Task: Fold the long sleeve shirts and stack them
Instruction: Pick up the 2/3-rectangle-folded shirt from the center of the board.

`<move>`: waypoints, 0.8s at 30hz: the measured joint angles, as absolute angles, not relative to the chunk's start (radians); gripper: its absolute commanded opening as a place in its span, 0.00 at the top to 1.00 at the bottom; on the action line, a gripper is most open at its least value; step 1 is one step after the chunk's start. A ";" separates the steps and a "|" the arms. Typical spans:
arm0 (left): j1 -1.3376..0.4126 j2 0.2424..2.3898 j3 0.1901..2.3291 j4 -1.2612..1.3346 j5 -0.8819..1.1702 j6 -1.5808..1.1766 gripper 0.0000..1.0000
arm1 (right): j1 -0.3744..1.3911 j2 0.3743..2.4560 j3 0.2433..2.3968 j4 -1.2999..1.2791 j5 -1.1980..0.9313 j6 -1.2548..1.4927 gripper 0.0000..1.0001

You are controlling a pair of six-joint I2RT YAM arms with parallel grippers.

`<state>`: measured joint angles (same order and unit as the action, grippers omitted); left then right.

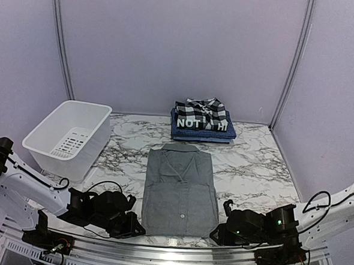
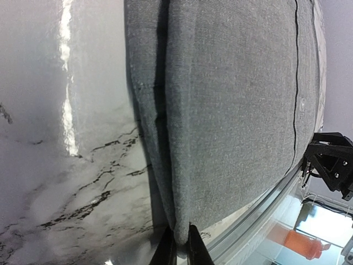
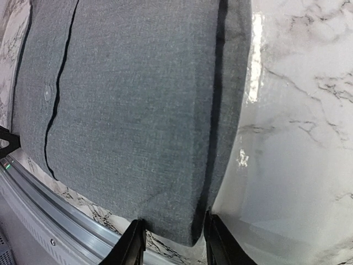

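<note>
On grey shirt (image 2: pixel 237 110) corner, left pincer (image 2: pixel 181 236) tight

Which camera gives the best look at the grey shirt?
Top external: the whole grey shirt lies flat, collar to hem. Left wrist shows just one folded side up close; right wrist, just its lower part.

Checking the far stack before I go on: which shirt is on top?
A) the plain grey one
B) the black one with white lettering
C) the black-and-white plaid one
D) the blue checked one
C: the plaid shirt lies uppermost, over the lettered black shirt and the blue checked shirt; the grey shirt lies apart, nearer the arms.
</note>
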<state>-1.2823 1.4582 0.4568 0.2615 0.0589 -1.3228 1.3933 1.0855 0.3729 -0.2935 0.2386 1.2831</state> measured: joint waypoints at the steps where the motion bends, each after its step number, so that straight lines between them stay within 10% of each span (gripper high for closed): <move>1: -1.282 1.460 0.457 0.261 0.059 -1.323 0.96 | 1.394 1.084 0.371 -0.293 0.238 1.283 0.63; 13: -1.283 1.464 0.457 0.265 0.060 -1.322 1.00 | 1.399 1.108 0.372 -0.292 0.229 1.281 0.99; 24: -1.294 1.276 0.508 0.060 0.009 -1.290 1.00 | 1.423 1.097 0.580 -0.509 0.274 1.245 1.00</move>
